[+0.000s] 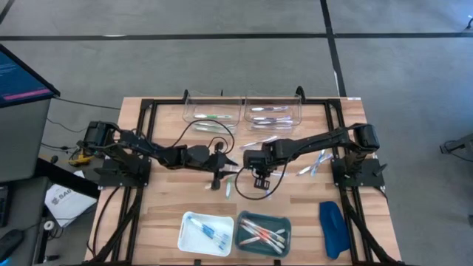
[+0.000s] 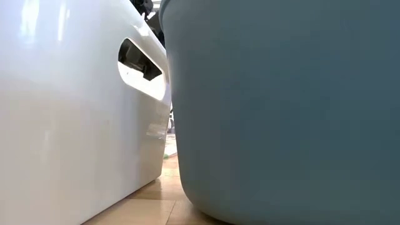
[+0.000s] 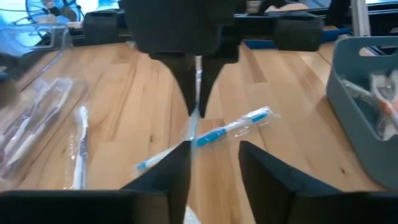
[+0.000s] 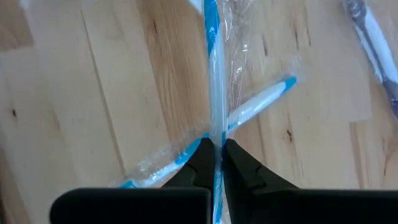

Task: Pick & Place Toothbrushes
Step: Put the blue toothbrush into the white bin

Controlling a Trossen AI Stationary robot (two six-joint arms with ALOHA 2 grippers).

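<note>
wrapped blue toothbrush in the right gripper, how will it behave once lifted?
The right gripper is shut on the wrapped blue toothbrush, pinching its thin shaft. It is probably stiff and light, so it should not sag. The clear, crinkled wrap looks slick and loose, so it may slip or swivel. It crosses another wrapped toothbrush on the table, whose film might snag.

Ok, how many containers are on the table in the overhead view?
4: two clear plastic bins, left and right, side by side at the far edge; a white tray and a grey-blue tray side by side at the near edge. None appears hidden.
</note>
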